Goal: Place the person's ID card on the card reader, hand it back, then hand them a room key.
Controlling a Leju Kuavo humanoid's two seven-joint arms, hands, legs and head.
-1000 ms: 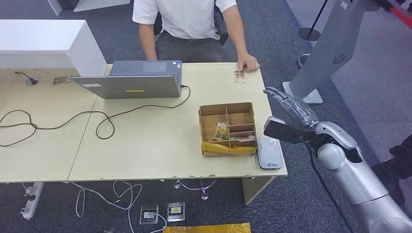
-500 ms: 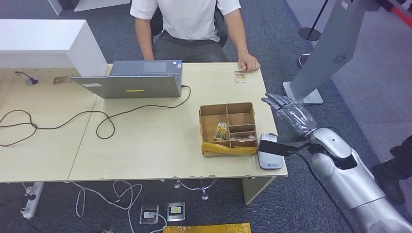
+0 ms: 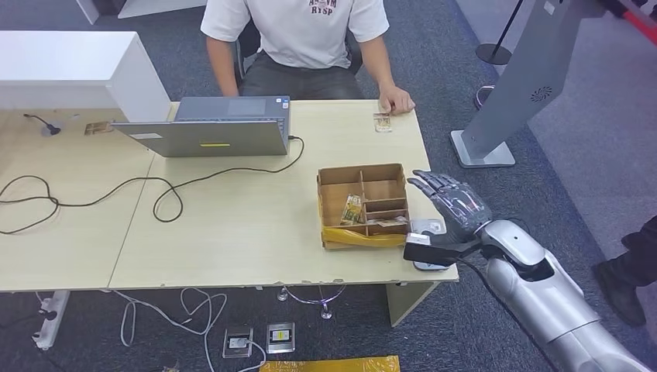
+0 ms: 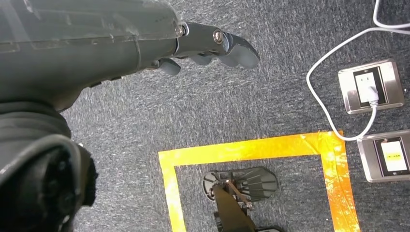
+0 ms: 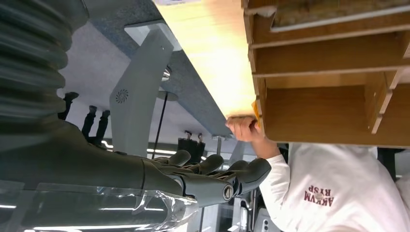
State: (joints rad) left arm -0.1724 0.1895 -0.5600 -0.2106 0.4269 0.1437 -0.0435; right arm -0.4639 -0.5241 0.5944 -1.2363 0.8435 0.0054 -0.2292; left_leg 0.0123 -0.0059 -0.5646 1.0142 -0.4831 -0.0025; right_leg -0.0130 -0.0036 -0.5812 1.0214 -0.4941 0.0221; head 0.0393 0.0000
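The ID card [image 3: 381, 122] lies on the table's far right corner, just in front of the person's hand [image 3: 397, 101]. The white card reader [image 3: 430, 230] sits at the near right corner, largely hidden beneath my right hand [image 3: 451, 211]. That hand hovers over it with fingers spread and holds nothing. Next to it stands a cardboard divider box [image 3: 362, 203] with a key card [image 3: 353, 208] in one compartment. In the right wrist view my right hand [image 5: 208, 176] is empty beside the box [image 5: 329, 72]. My left hand [image 4: 208, 46] hangs over the carpet, empty.
A grey laptop [image 3: 209, 128] with black cables [image 3: 155, 194] takes up the table's middle and left. A white partition [image 3: 70, 70] stands at the far left. A grey kiosk stand [image 3: 527, 77] rises off the table's right side. Floor sockets [image 3: 263, 339] lie below the front edge.
My right hand has come down and inward from off the table's right edge to above the card reader. The person has shifted slightly in the seat.
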